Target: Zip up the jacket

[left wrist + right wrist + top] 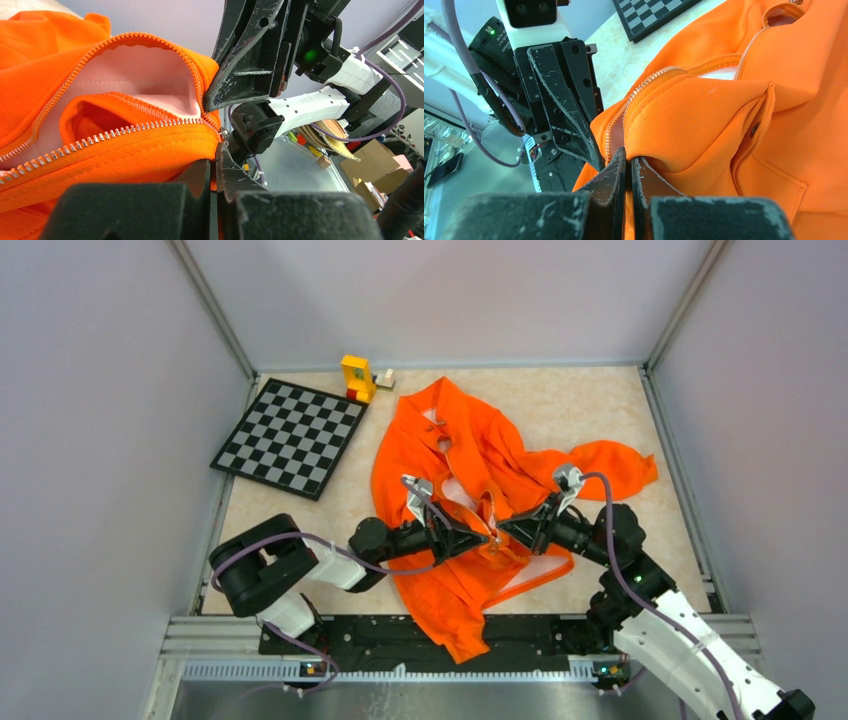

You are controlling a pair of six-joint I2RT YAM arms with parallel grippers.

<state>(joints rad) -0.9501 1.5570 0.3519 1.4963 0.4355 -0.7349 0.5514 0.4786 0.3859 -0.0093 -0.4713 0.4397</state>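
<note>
The left gripper [218, 152] has its jaws pressed almost together on the orange hem at the bottom end of the zipper [115, 132]. The right gripper [626, 159] comes at it tip to tip from 3 o'clock, likewise pinched to a thin slit on a fold of the same fabric. Above the left gripper's hold, the two rows of zipper teeth spread apart and show pale pink lining [140, 75]. A dark snap [754, 129] sits on the flap beside the right gripper's hold. The jacket [470, 465] lies rumpled mid-table, one sleeve toward 2 o'clock. On the table [600, 405], a chessboard [290, 437] lies at 10 o'clock and a yellow block [357, 377] at 11.
</note>
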